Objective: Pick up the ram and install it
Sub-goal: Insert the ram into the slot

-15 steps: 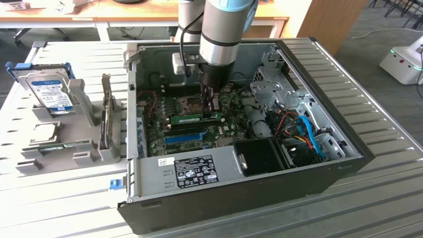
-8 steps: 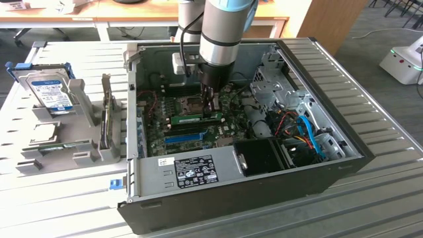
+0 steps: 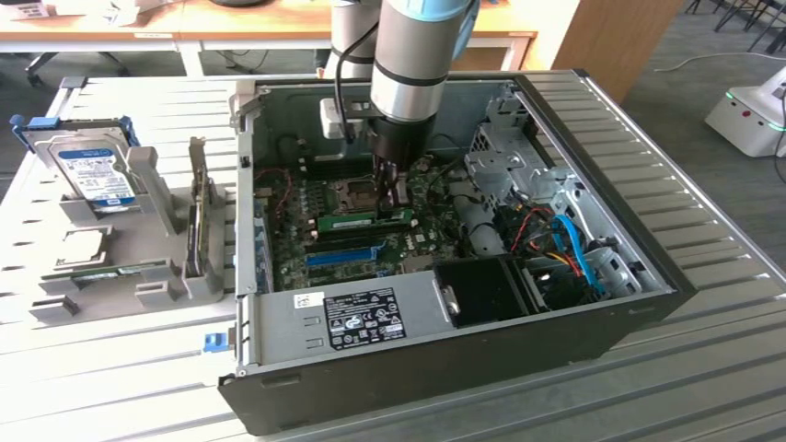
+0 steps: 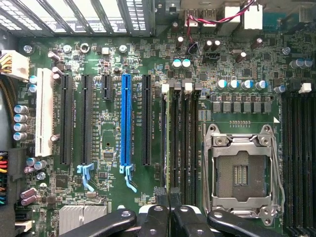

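One thin ram (image 4: 170,133), pinched edge-on between the nearly closed fingers (image 4: 159,193) among the dark memory slots (image 4: 190,133), should be kept upright and pressed down evenly until seated.

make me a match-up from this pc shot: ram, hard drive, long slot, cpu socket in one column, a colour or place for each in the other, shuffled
Column one
1 ram
2 hard drive
3 long slot
4 cpu socket

Column two
a blue plastic
b outside the case, in a grey holder
c silver metal frame
d green, inside the case

Pairs: 1-d, 2-b, 3-a, 4-c
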`<state>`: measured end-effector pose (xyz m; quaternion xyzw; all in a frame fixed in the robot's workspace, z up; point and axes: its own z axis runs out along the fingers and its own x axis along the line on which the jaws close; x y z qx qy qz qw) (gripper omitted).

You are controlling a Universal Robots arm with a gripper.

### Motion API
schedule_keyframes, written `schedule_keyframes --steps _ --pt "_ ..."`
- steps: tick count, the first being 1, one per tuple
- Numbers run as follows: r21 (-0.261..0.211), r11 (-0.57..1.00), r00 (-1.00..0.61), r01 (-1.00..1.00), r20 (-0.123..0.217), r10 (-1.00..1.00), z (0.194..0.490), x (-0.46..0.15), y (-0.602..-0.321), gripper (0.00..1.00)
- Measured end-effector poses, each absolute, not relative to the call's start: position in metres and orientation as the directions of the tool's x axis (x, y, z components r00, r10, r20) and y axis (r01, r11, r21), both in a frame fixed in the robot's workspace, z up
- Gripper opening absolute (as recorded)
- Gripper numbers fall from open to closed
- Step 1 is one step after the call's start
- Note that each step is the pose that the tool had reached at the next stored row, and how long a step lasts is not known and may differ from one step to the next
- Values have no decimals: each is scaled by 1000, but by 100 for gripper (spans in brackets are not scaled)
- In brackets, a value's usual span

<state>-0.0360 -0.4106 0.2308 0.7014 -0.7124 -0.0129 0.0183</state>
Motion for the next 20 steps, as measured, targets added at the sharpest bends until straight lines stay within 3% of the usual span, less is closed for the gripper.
schedule_keyframes --steps 20 --pt "44 14 -13 -999 8 -1000 229 -36 -411 12"
